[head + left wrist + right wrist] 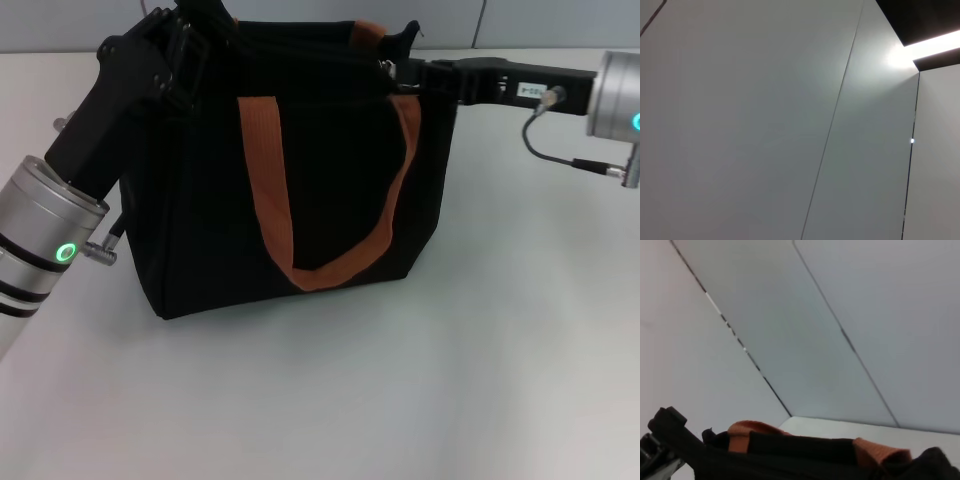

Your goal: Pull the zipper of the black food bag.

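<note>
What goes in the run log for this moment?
left gripper: at bag top left corner | right gripper: at top right edge by zipper | bag upright on table

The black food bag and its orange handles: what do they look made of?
The black food bag looks like matte woven fabric: it is dull, with soft creases. The orange handles look like flat webbing, probably nylon or polyester; the weave cannot be made out.
</note>
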Robot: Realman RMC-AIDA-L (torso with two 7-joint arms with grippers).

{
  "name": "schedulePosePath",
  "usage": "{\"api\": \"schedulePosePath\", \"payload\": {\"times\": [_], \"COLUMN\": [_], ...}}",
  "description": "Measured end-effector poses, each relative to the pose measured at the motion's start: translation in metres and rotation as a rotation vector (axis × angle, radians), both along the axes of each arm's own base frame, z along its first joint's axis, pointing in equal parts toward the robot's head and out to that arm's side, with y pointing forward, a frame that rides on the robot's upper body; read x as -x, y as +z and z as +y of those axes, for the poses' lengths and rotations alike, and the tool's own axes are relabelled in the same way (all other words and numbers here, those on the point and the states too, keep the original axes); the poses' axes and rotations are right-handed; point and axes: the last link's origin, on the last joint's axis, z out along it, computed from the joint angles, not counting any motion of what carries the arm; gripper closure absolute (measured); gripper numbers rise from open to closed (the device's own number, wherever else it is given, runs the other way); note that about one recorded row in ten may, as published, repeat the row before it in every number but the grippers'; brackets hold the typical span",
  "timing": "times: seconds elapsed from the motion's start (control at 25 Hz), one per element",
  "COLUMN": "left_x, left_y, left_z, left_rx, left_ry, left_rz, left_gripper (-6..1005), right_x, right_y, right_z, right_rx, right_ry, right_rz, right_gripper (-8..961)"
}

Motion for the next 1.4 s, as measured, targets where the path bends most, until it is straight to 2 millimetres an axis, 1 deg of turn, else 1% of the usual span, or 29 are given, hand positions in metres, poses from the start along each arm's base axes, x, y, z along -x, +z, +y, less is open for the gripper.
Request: {"api": "schedulePosePath", "payload": {"times": [0.16, 0.28, 0.44, 0.48, 0.52, 0.64, 0.68, 0.72, 0.84, 0.88, 0.92, 0.96, 1.12, 1.24, 1.28, 1.32, 1.4], "left_x": [0.005, 0.015, 0.017, 0.017, 0.017, 0.016, 0.017, 0.017, 0.023, 0.028, 0.028, 0.031, 0.052, 0.07, 0.078, 0.078, 0.085], "left_y": [0.005, 0.014, 0.015, 0.015, 0.015, 0.015, 0.016, 0.017, 0.025, 0.032, 0.032, 0.035, 0.053, 0.061, 0.061, 0.061, 0.053], "left_z": [0.007, 0.019, 0.025, 0.026, 0.026, 0.026, 0.025, 0.024, 0.013, -0.001, -0.001, -0.007, -0.041, -0.065, -0.077, -0.077, -0.091], "left_rx": [-0.03, -0.062, -0.065, -0.068, -0.068, -0.061, -0.054, -0.051, -0.07, -0.104, -0.104, -0.117, -0.184, -0.209, -0.187, -0.187, -0.102], "left_ry": [0.039, 0.107, 0.132, 0.13, 0.13, 0.106, 0.098, 0.093, 0.061, 0.031, 0.031, 0.022, 0.009, 0.044, 0.052, 0.052, 0.016], "left_rz": [0.008, 0.034, 0.055, 0.069, 0.069, 0.098, 0.102, 0.1, 0.09, 0.083, 0.083, 0.078, 0.059, 0.081, 0.118, 0.118, 0.212], "left_gripper": [904, 903, 903, 903, 903, 903, 902, 902, 902, 902, 865, 828, 679, 522, 469, 450, 412], "right_x": [-0.007, -0.013, -0.021, -0.024, -0.024, -0.028, -0.03, -0.03, -0.033, -0.034, -0.034, -0.035, -0.043, -0.046, -0.048, -0.048, -0.048], "right_y": [0.013, 0.021, 0.025, 0.024, 0.024, 0.019, 0.017, 0.017, 0.015, 0.012, 0.012, 0.012, 0.012, 0.009, 0.007, 0.007, 0.003], "right_z": [-0.007, -0.016, -0.031, -0.039, -0.039, -0.049, -0.056, -0.056, -0.066, -0.073, -0.073, -0.076, -0.09, -0.098, -0.101, -0.101, -0.105], "right_rx": [-0.066, -0.124, -0.19, -0.206, -0.206, -0.205, -0.205, -0.205, -0.214, -0.22, -0.22, -0.224, -0.28, -0.313, -0.32, -0.32, -0.314], "right_ry": [0.021, 0.061, 0.124, 0.157, 0.157, 0.198, 0.228, 0.228, 0.273, 0.297, 0.297, 0.302, 0.322, 0.354, 0.368, 0.368, 0.388], "right_rz": [0.069, 0.13, 0.184, 0.196, 0.196, 0.2, 0.203, 0.203, 0.206, 0.222, 0.222, 0.233, 0.278, 0.276, 0.27, 0.27, 0.26], "right_gripper": [951, 910, 857, 843, 808, 702, 667, 621, 484, 438, 419, 400, 326, 269, 251, 232, 201]}}
